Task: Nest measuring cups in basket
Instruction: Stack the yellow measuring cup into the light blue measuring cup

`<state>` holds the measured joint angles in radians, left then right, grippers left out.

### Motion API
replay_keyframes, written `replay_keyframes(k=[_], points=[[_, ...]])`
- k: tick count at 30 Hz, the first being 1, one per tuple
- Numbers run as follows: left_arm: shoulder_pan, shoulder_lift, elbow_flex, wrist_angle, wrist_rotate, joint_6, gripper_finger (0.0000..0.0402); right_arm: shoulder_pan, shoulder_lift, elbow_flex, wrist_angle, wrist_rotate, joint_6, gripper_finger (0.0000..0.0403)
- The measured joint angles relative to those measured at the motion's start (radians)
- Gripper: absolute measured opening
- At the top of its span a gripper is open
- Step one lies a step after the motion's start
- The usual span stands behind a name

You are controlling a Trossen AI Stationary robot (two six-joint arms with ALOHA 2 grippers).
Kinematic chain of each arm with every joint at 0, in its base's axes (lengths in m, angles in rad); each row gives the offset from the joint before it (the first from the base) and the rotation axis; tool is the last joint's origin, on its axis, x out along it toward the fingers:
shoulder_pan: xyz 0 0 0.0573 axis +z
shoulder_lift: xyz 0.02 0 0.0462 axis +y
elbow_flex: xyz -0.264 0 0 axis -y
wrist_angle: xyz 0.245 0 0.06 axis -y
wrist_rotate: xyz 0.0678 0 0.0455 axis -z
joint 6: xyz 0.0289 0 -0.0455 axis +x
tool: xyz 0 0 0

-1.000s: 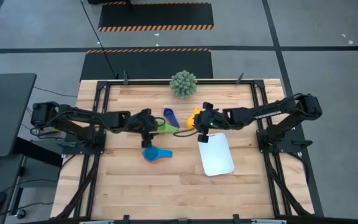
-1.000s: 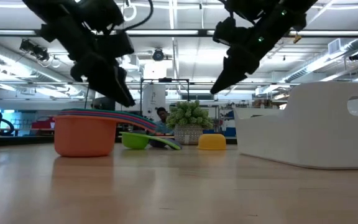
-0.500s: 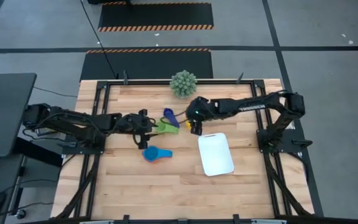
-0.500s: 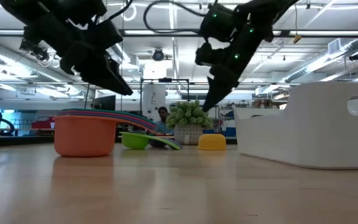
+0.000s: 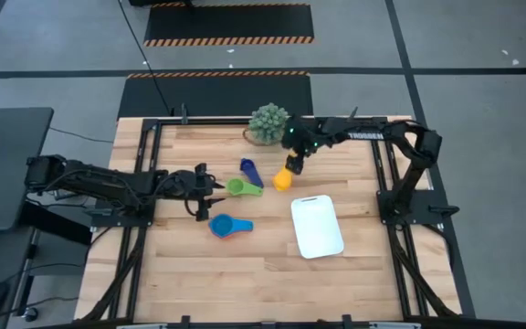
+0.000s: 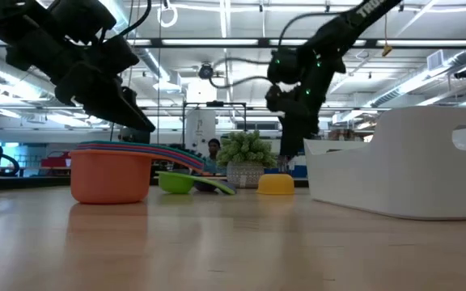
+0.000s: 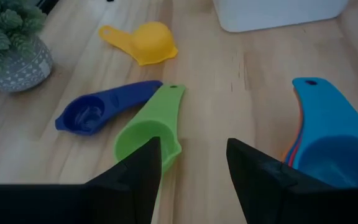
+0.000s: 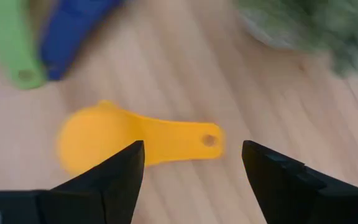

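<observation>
Four groups of measuring cups lie on the wooden table: a yellow cup (image 8: 135,142), a green cup (image 7: 148,132), a dark blue cup (image 7: 101,111), and a nested stack with a light blue cup on top (image 5: 229,225) and an orange bowl at the bottom (image 6: 110,174). The white basket (image 5: 317,226) stands right of the stack. My right gripper (image 8: 191,174) hangs open above the yellow cup, fingers pointing steeply down and touching nothing. My left gripper (image 7: 193,168) is open and low, just left of the green cup's bowl and clear of it.
A spiky green plant in a pot (image 5: 269,123) stands at the table's far edge, close behind my right gripper. Black frame rails run along the table's edges (image 5: 153,137). Bare wood lies near the front edge (image 5: 245,283).
My right gripper has swung from the basket's far end toward the far edge, tipping steeply down, and now hangs over the yellow cup near the plant. My left gripper has drawn back toward the table's left edge, away from the green cup. No cup has moved.
</observation>
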<state>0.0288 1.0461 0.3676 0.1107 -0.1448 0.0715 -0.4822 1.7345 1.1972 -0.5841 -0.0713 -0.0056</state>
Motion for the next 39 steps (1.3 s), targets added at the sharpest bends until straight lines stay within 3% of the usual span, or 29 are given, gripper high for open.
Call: replay_keyframes(k=[9,25,39], points=[[0.000,-0.001,0.000,0.018,0.000,0.016,0.0188,-0.166,0.064,-0.005,0.027,-0.280,0.039,0.0251],[0.000,0.000,0.001,0.011,0.000,0.020,0.0188,-0.172,0.231,0.075,0.003,-0.346,0.035,0.0221],[0.001,0.000,0.001,0.006,-0.009,0.043,0.0188,-0.168,0.244,0.076,-0.034,-0.321,0.002,0.0093]])
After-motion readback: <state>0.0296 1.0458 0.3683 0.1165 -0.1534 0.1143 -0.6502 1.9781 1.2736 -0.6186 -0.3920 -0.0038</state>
